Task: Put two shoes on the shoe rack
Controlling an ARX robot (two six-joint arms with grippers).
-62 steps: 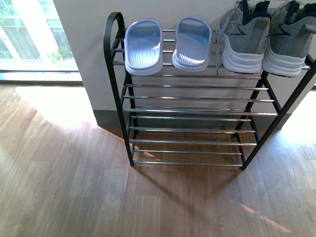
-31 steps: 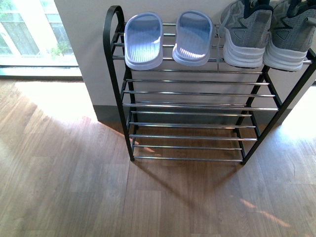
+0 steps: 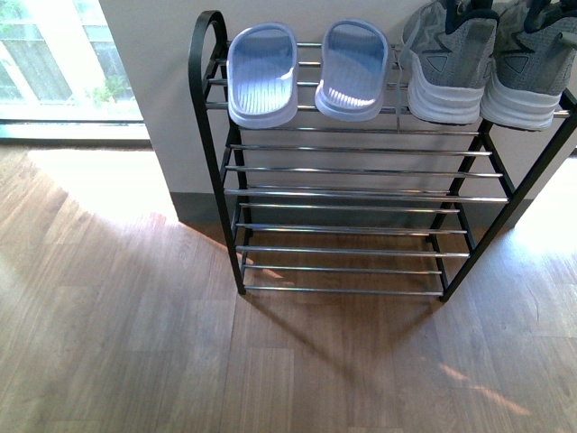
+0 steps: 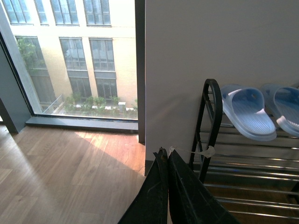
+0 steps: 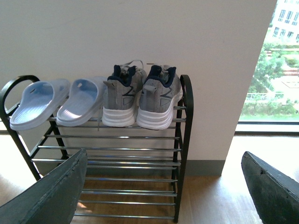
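- I am seeing the front view settling: a second ago the rack sat lower in the picture; over the last half second nothing is shifting.
- I am finding the tall black-framed shoe rack with chrome rods (image 3: 352,171) holding everything on its top tier: two pale blue rubber slide sandals (image 3: 262,74) side by side at its left end, two grey knit sneakers with white soles and navy collars (image 5: 140,100) touching each other at its right end.
- I am judging the placing done, both arms standing clear of the rack.
- Left gripper (image 4: 167,156): fingertips pressed together, pinching nothing, hanging near the rack's left frame.
- Right gripper (image 5: 163,186): fingers spread wide, empty, facing the rack.
- The front view is cutting off the sneaker tops and the rack's right edge, and neither arm shows there.
- A pale scrap beside the left fingertips is reading too small to identify.
- The three lower tiers are looking bare in both wrist views.
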